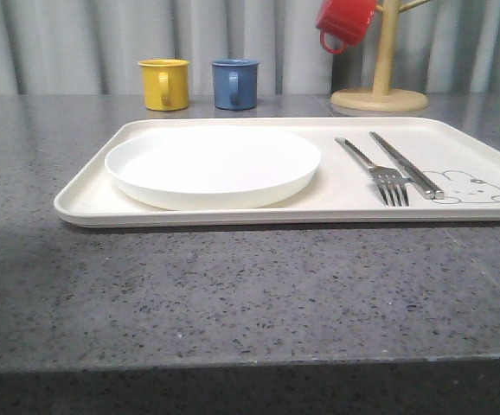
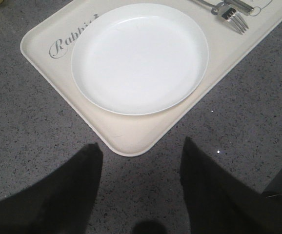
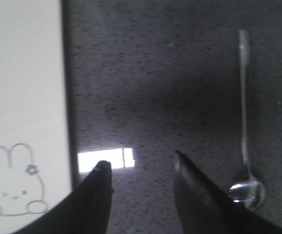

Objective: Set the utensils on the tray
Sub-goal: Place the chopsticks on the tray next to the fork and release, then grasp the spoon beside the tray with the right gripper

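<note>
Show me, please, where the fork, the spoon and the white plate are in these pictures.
fork (image 1: pixel 390 180), front view, on the neck just above the tines.
spoon (image 3: pixel 247 191), right wrist view, on the round bowl.
white plate (image 2: pixel 140 58), left wrist view, on the flat middle.

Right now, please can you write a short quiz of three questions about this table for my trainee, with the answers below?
1. True or false: the fork and the knife both lie on the tray.
2. Which utensil lies on the grey table, off the tray? A) fork B) knife C) spoon
3. Fill in: the white plate rests on the tray's ____ half, seen from the front.

Key
1. True.
2. C: the spoon lies on the table beside the open right gripper, apart from the tray.
3. Left. The left gripper, also open, hangs over the table by that corner.
</note>
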Controlling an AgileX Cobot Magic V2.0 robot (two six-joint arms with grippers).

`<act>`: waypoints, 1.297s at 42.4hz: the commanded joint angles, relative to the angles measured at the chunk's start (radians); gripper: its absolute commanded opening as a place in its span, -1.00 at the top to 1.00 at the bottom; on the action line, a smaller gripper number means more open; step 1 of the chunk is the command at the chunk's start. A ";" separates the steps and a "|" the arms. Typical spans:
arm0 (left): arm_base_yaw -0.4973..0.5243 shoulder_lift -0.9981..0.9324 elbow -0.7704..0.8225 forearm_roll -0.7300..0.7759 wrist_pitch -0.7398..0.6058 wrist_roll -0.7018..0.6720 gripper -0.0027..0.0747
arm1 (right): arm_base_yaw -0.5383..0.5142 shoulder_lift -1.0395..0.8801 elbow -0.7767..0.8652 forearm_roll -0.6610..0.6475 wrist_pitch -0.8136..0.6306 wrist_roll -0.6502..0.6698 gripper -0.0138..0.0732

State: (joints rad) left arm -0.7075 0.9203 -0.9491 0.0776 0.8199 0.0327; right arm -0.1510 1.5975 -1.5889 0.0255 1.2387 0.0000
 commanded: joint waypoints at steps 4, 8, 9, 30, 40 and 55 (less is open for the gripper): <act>-0.006 -0.012 -0.024 0.001 -0.069 -0.013 -0.02 | -0.108 -0.004 -0.003 -0.007 0.104 -0.099 -0.10; -0.006 -0.012 -0.024 0.001 -0.069 -0.013 -0.02 | -0.154 0.027 0.001 -0.014 0.103 -0.136 -0.10; -0.006 -0.012 -0.024 0.001 -0.069 -0.013 -0.02 | -0.162 0.034 0.001 -0.018 0.103 -0.143 -0.10; -0.006 -0.012 -0.024 0.001 -0.069 -0.013 -0.02 | -0.201 0.181 0.001 -0.055 0.089 -0.211 -0.10; -0.006 -0.012 -0.024 0.001 -0.069 -0.013 -0.02 | -0.201 0.227 0.001 -0.055 0.083 -0.212 -0.10; -0.006 -0.012 -0.024 0.001 -0.069 -0.013 -0.02 | -0.201 0.235 0.001 -0.055 0.080 -0.212 0.37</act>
State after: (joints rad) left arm -0.7075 0.9203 -0.9491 0.0776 0.8199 0.0320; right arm -0.3466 1.8765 -1.5671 -0.0267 1.2270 -0.1995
